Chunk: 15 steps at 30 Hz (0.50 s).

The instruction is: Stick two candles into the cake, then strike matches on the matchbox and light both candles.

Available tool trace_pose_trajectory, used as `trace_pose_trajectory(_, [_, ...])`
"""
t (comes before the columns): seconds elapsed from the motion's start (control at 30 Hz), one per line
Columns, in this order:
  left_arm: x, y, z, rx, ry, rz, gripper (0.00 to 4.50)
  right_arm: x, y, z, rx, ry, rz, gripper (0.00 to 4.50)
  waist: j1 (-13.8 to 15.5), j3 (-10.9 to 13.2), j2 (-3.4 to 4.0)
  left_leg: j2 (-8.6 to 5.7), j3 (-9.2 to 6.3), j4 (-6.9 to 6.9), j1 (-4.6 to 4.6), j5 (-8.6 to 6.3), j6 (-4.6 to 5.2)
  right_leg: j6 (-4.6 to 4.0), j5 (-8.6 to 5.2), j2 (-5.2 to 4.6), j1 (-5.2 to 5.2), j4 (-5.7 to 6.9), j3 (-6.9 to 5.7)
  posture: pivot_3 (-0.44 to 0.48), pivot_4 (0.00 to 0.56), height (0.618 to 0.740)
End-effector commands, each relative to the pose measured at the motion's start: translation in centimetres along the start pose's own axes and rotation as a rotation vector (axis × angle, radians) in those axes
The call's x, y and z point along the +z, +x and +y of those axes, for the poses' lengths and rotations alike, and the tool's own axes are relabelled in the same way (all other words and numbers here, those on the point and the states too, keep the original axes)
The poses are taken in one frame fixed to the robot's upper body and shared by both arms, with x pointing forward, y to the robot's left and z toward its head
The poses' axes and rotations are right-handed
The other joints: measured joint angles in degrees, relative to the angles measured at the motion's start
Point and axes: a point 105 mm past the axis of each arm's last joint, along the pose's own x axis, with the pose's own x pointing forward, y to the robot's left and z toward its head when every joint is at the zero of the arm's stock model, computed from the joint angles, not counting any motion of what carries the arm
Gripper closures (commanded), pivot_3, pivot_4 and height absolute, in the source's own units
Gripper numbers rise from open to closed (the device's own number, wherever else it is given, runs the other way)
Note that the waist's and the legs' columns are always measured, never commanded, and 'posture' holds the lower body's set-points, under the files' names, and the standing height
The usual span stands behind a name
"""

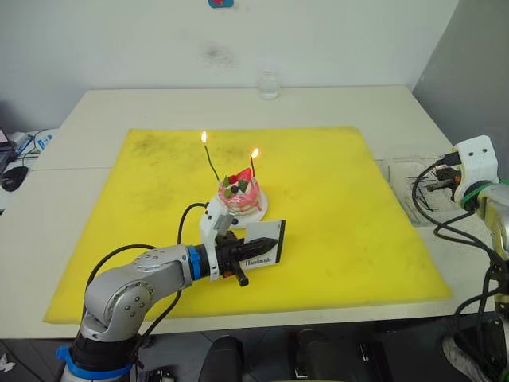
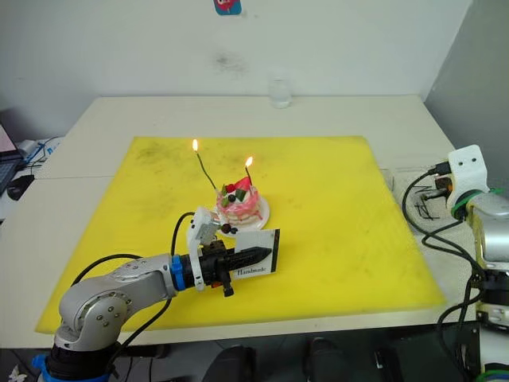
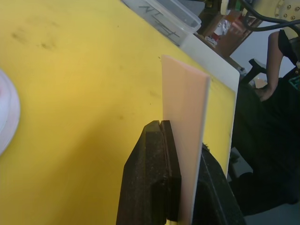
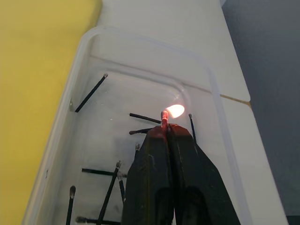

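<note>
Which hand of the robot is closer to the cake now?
Left. The left hand holds the matchbox just in front of the cake. The right hand is far right, over the clear tray.

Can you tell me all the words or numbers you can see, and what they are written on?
"Handmade": black script on the white matchbox held in the left tool.
The blue and red sign high on the wall: cut off, cannot be read.
Nothing else carries words or numbers.
</note>
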Motion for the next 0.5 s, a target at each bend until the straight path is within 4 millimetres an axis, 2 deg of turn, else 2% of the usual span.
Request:
trace_pose_trajectory(0.03, [0.6,0.1,-0.9,-0.02,0.026,-0.032,4.5,0.7,-0.1,-1.6,-0.078,0.028,-0.028,3.88,0.05,0.0,0.0,0.0,0.01,0.0,-0.02,0.0,0.0,0.0,0.0,0.0,0.0,-0.04,0.01,0.0,0.15,0.74])
trace_pose_trajectory(0.23, [0.6,-0.1,-0.8,-0.01,0.026,-0.033,4.5,2.2,-0.3,-1.6,-0.103,0.034,-0.094,1.78,0.09,0.0,0.0,0.01,0.07,0.0,-0.04,0.0,0.0,0.03,-0.01,-0.04,0.0,-0.07,0.11,0.0,0.15,0.74])
trace_pose_trajectory(0.4, [0.9,-0.4,-0.7,-0.006,0.022,-0.032,4.5,5.1,-1.9,-1.2,-0.086,-0.021,-0.217,0.06,0.0,0.0,0.01,0.01,0.05,0.0,-0.01,0.0,0.0,0.03,-0.01,-0.03,0.0,-0.02,0.08,0.0,0.15,0.74])
trace_pose_trajectory(0.5, [1.2,-1.1,-0.8,-0.007,-0.003,-0.017,4.5,8.1,-4.0,0.6,0.039,-0.08,-0.348,0.02,-0.01,0.0,0.02,0.04,0.04,-0.01,0.0,0.0,0.0,0.03,-0.01,-0.03,-0.01,-0.02,0.07,0.0,0.15,0.74])
